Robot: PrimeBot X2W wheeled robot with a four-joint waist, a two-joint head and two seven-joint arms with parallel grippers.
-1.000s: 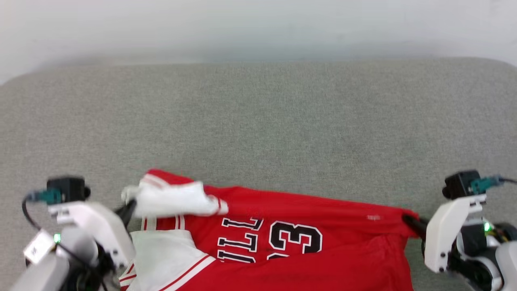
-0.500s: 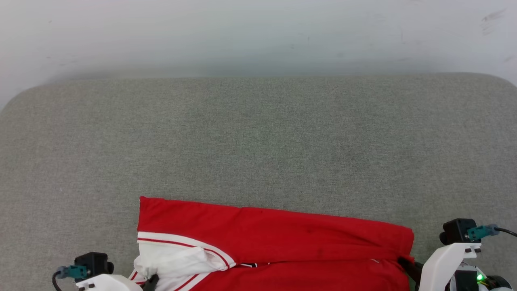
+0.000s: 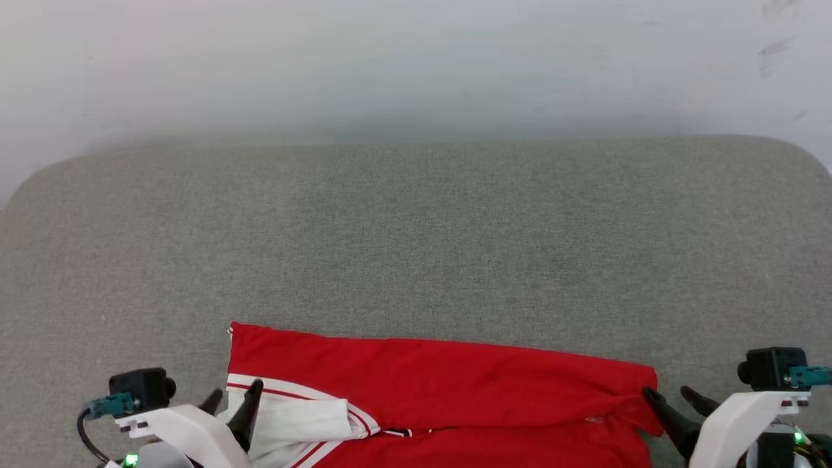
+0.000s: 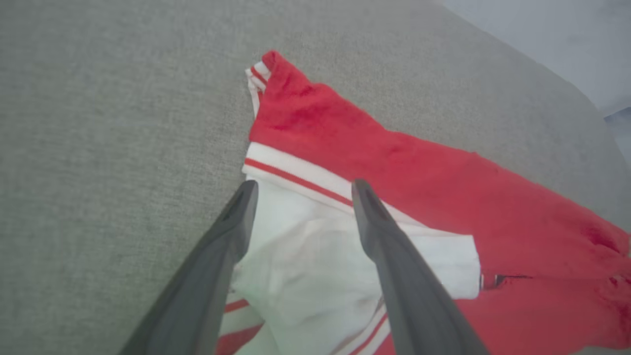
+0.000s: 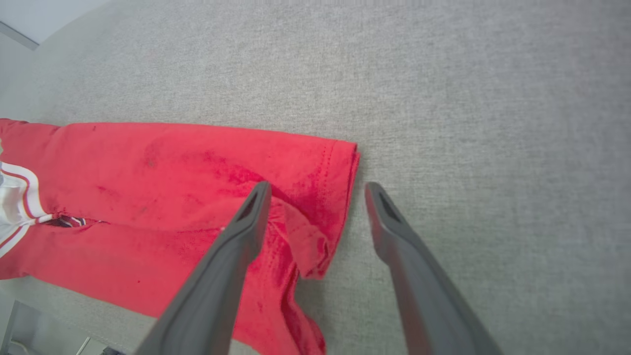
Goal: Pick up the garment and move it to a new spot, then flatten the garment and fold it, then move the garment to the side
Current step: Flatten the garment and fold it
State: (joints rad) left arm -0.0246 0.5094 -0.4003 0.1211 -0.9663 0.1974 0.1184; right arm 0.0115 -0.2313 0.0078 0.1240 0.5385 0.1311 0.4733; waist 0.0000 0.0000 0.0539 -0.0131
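The garment [image 3: 442,377], bright red with a white sleeve panel and striped trim, lies folded over on the grey padded surface [image 3: 416,227] near its front edge. My left gripper [image 3: 235,393] is open, its fingers straddling the white sleeve panel at the garment's left end [image 4: 419,177]. In the left wrist view the left gripper [image 4: 304,185] holds no fabric. My right gripper [image 3: 667,392] is open at the garment's right edge [image 5: 148,162]. In the right wrist view the right gripper [image 5: 319,187] has one finger over the red hem and the other over bare surface.
The grey surface stretches wide beyond the garment to a pale wall [image 3: 416,65] at the back. Its far corners are rounded. The front edge of the surface shows at the lower left of the right wrist view.
Both grippers have gone from shut on the garment's ends to open, letting the fabric go. The red top layer was brought toward me over the lettering and now lies flat. The head camera has tilted.
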